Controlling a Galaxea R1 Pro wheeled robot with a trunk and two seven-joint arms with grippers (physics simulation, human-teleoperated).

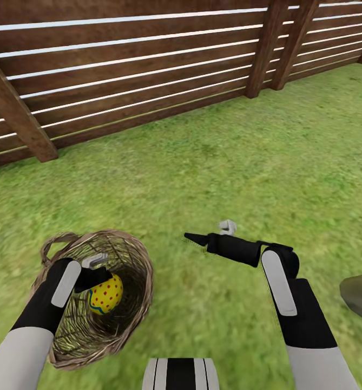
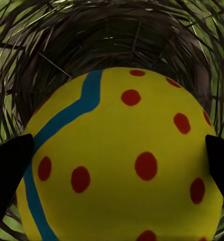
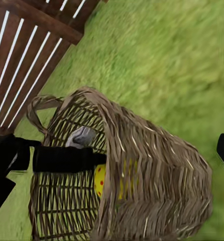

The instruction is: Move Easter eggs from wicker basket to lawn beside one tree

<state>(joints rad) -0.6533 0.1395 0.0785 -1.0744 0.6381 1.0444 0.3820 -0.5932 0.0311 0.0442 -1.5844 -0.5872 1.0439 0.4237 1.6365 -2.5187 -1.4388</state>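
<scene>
My left gripper [image 1: 97, 275] is inside the basket [image 1: 132, 254] on the lawn [image 1: 229, 162], fingers [image 2: 9, 170] pinching one egg [image 1: 105, 293] from both sides. My right gripper [image 1: 194, 237] hovers beside the basket; can't tell its spread. Fence [image 1: 121, 65] behind.

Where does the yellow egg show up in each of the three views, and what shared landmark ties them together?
Head view: the egg sits lower left, inside the basket, at the left gripper.
Left wrist view: the egg takes up the centre, between the two dark fingertips.
Right wrist view: a yellow patch of egg shows through the weave.
Shared landmark: the basket.
</scene>
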